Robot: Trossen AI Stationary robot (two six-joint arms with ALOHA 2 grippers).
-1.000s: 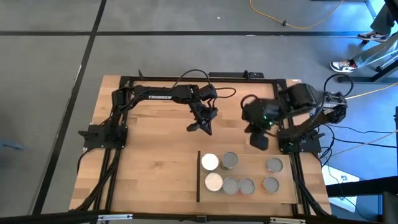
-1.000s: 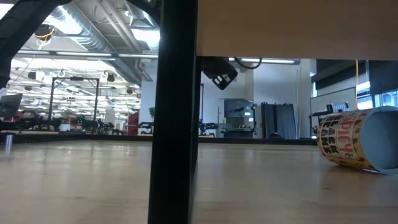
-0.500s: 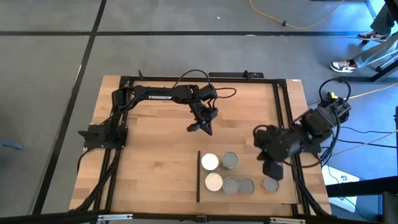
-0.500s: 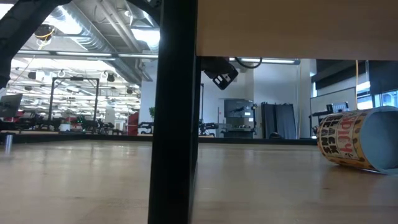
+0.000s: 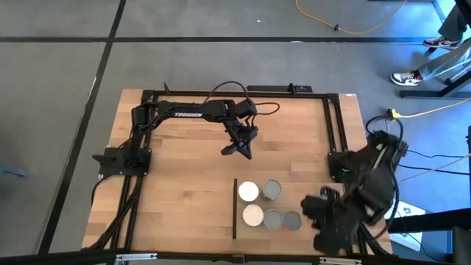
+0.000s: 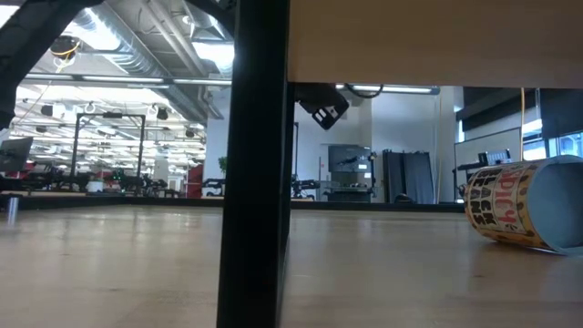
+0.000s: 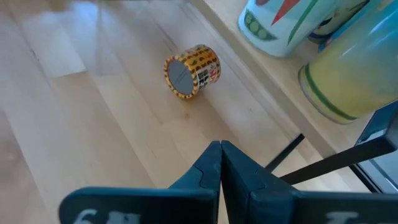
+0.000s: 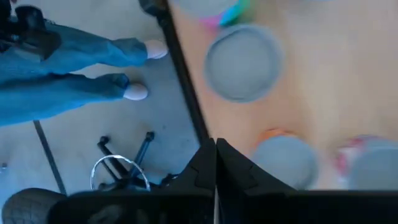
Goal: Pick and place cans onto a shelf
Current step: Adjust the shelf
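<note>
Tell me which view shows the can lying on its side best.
The left wrist view: the whole can shows, grey end and yellow label. The low view crops it at the edge. The others do not show it.

Premises present as an industrial robotics laboratory or workshop hall. The low view shows exposed silver ventilation ducts (image 6: 137, 55) under a high ceiling, rows of strip lights (image 6: 55, 96), and dark equipment frames (image 6: 100, 146) ranged along the far side. The high view shows a grey concrete floor (image 5: 59, 110) marked with dark lines, a yellow cable (image 5: 346, 26) trailing across it, and a black-framed wooden tabletop (image 5: 184, 184) carrying fixed robot arms. A person's legs in jeans (image 8: 68, 68) stand beside the table.
</note>
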